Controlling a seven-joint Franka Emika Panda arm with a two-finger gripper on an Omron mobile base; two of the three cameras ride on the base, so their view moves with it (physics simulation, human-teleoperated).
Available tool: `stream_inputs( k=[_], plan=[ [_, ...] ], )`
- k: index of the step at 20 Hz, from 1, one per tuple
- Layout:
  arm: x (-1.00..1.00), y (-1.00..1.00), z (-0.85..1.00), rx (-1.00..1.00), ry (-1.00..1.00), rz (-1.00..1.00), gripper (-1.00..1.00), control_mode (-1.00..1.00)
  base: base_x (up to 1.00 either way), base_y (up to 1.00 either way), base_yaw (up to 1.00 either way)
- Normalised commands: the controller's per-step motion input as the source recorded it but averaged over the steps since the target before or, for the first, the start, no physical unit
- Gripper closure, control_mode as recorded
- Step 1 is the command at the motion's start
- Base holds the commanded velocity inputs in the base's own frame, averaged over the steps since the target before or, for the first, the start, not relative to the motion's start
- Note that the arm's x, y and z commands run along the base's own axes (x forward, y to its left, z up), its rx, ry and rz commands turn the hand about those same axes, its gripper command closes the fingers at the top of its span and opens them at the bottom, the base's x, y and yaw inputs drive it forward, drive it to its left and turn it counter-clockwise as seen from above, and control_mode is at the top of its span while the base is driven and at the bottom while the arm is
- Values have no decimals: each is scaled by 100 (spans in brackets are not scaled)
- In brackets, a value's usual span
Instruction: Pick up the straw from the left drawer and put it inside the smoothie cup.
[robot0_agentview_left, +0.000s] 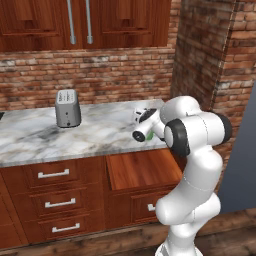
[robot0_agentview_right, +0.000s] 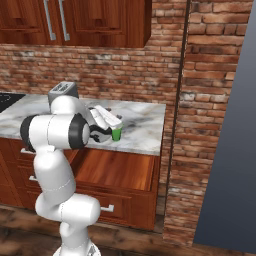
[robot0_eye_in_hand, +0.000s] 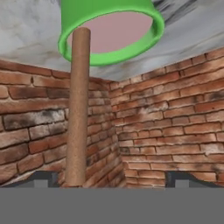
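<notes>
The gripper (robot0_eye_in_hand: 105, 179) is open and does not hold the straw (robot0_eye_in_hand: 78, 109), which runs from beside one dark finger tip (robot0_eye_in_hand: 41, 178) straight up to the rim of the smoothie cup (robot0_eye_in_hand: 109, 33) in the hand view; the other tip (robot0_eye_in_hand: 183, 178) sits well apart. The straw's far end overlaps the cup's green rim beside the pink contents (whether it has entered the cup cannot be told). The cup (robot0_agentview_right: 116, 133) stands on the marble counter (robot0_agentview_right: 140, 127) near its front edge, above the left drawer (robot0_agentview_right: 117, 170), which stands pulled open below the counter's right end. A grey toaster (robot0_agentview_left: 67, 107) sits further left, toward the counter's back edge by the brick wall (robot0_agentview_left: 100, 75).
</notes>
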Motion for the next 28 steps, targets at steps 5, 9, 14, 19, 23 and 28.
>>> stream_inputs(
  k=[5,9,14,19,23,28],
  plan=[
    [-3,0,5,0,-4,0,-100,-100,0,0,0],
    [-28,26,43,-2,0,0,-100,-100,0,0,0],
    [-70,46,66,-5,0,0,-100,-100,0,0,0],
    [-98,29,68,-2,4,0,-100,-100,0,0,0],
    [-100,4,48,0,6,0,-100,-100,0,0,0],
    [-100,0,31,0,0,-2,-100,-100,0,0,0]
  ],
)
